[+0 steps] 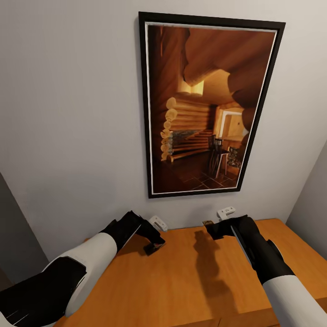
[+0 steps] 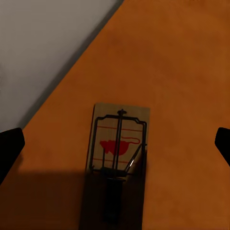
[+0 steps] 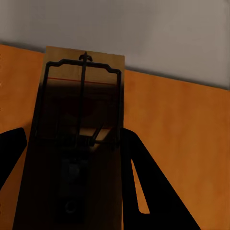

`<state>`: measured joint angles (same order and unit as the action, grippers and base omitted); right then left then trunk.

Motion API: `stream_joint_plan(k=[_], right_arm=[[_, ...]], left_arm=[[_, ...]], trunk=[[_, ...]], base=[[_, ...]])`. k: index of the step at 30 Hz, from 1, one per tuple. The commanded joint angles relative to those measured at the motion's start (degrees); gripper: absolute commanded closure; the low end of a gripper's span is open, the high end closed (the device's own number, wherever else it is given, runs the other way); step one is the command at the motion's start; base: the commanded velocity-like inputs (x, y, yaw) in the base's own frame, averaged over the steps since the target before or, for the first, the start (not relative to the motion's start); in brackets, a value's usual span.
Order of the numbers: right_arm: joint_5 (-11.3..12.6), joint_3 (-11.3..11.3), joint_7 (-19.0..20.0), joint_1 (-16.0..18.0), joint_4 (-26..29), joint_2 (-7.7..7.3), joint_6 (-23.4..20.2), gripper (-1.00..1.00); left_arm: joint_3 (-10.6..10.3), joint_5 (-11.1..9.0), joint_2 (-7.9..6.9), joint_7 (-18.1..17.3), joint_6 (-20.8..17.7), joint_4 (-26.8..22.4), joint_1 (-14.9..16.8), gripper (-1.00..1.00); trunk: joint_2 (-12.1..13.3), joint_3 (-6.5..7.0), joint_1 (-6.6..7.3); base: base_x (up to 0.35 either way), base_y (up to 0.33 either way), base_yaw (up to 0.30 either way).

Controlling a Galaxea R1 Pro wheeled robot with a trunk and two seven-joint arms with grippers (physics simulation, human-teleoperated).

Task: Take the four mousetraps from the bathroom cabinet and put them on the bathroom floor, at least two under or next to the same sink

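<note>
over cabinet (image 1: pixel 190 277) top — left claw (image 2: pixel 115 143) wide above mousetrap (image 2: pixel 118 140); right claw (image 3: pixel 72 143) clamps another mousetrap (image 3: pixel 79 124).

Two mousetraps (image 2: pixel 117 143) (image 3: pixel 79 129), one cabinet (image 1: pixel 190 277), one framed picture (image 1: pixel 206 106)

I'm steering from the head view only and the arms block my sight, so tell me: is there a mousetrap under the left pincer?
Observer: Yes, one mousetrap lies flat on the cabinet top, untouched, between the wide-open fingers of the left pincer.
Operator: And the right pincer?
Observer: Its fingers sit against both long edges of a second mousetrap, apparently gripping it, wire side facing the camera.
</note>
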<state>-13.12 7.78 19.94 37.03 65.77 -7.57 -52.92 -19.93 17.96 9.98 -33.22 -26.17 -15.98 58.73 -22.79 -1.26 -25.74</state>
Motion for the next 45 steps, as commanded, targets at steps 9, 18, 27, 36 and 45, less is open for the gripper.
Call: stream_joint_plan(k=[9,18,27,36,45], right_arm=[[-0.7,0.1,0.5,0.1,0.1,-0.06,-0.1,1.0],[-0.7,0.1,0.5,0.1,0.1,-0.07,-0.1,1.0],[-0.7,0.1,0.5,0.1,0.1,-0.08,-0.2,1.0],[-0.7,0.1,0.5,0.1,0.1,-0.05,-0.2,1.0],[-0.7,0.1,0.5,0.1,0.1,-0.07,-0.2,1.0]], left_arm=[[0.2,0.6,0.01,-0.4,-0.3,-0.1,0.0,-1.0],[0.2,0.6,0.01,-0.4,-0.3,-0.1,0.0,-1.0],[0.2,0.7,0.01,-0.4,-0.4,0.1,0.0,-1.0],[0.2,0.7,0.01,-0.4,-0.5,1.0,0.0,-1.0],[0.2,0.7,0.01,-0.4,-0.4,1.8,0.1,-1.0]], trunk=[[-0.1,-0.13,-0.04],[-0.5,-0.31,-0.26],[-4.1,-1.93,-2.24],[-7.8,-3.54,-4.21],[-10.2,-4.62,-5.53]], base=[[0.0,0.0,0.0],[0.0,0.0,0.0],[0.0,0.0,0.0],[0.0,0.0,0.0],[0.0,0.0,0.0]])
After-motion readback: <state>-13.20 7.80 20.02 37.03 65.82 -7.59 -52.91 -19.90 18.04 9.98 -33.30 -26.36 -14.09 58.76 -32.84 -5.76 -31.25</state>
